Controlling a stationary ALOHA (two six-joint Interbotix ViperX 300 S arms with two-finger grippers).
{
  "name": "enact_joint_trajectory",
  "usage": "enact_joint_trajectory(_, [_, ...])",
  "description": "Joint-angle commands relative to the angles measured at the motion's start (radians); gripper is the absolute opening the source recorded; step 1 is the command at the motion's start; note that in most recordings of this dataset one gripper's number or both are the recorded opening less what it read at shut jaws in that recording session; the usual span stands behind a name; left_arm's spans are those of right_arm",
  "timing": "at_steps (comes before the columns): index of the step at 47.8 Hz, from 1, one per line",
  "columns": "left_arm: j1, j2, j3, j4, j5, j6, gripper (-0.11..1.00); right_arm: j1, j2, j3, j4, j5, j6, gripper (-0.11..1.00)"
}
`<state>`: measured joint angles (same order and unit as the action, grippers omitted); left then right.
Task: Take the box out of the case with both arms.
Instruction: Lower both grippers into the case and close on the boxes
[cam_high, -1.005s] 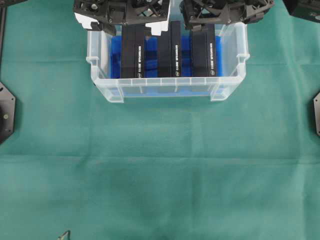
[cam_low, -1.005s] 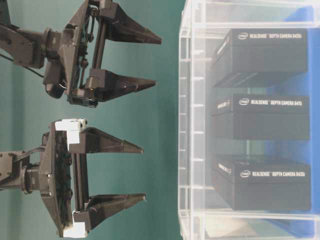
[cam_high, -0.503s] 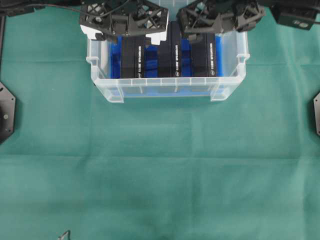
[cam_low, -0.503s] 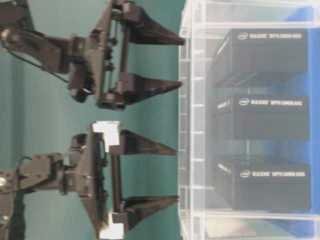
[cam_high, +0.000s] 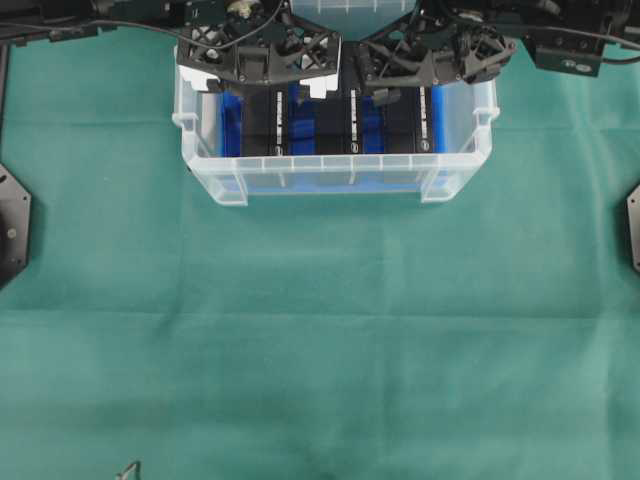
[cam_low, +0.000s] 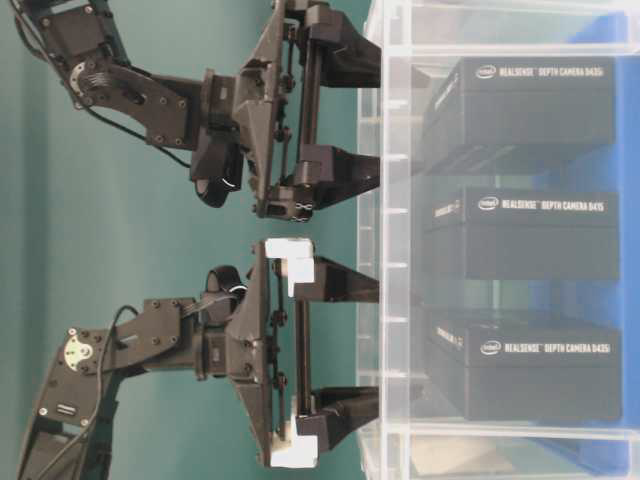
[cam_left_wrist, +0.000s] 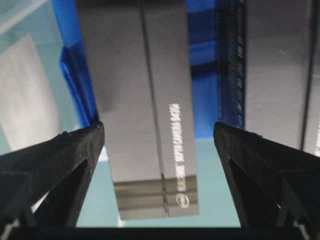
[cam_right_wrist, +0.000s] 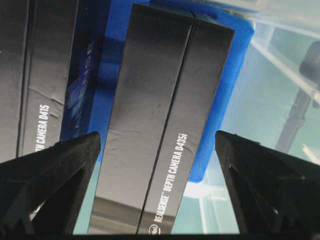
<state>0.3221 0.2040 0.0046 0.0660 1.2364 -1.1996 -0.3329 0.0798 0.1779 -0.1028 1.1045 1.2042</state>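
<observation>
Both pincers, left pincer (cam_left_wrist: 157, 135) and right pincer (cam_right_wrist: 157, 142), gape empty over black boxes (cam_high: 266, 125) in the clear case (cam_high: 330, 175).

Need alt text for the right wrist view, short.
Between the right gripper's two open black fingers stands a black cardboard box printed "REALSENSE DEPTH CAMERA D435i", untouched. It rests on bright blue lining inside the clear plastic case, with a second black box alongside.

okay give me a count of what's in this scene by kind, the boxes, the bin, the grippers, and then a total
Black boxes: 3 (left box, middle box, right box)
Clear case: 1
Grippers: 2 (left gripper, right gripper), both open
Green cloth: 1
Total: 7
</observation>
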Motion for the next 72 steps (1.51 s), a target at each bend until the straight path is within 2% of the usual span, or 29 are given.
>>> enact_joint_trajectory(1, [0.012, -0.018, -0.003, 0.003, -0.005, -0.002, 0.86, 0.000, -0.011, -0.002, -0.002, -0.017, 0.002, 0.96])
enact_joint_trajectory(53, [0.031, 0.006, 0.081, 0.003, -0.081, -0.003, 0.86, -0.006, 0.044, 0.008, -0.011, -0.040, 0.002, 0.96])
enact_joint_trajectory(65, [0.032, 0.006, 0.080, 0.002, -0.081, 0.005, 0.86, -0.012, 0.049, 0.009, -0.015, -0.040, 0.029, 0.96])
enact_joint_trajectory(69, [0.031, 0.006, 0.081, -0.002, -0.081, 0.003, 0.82, -0.014, 0.051, 0.009, -0.026, -0.032, 0.040, 0.93])
enact_joint_trajectory(72, [0.031, 0.005, 0.081, -0.003, -0.081, 0.005, 0.74, -0.014, 0.052, 0.015, -0.026, -0.026, 0.049, 0.89])
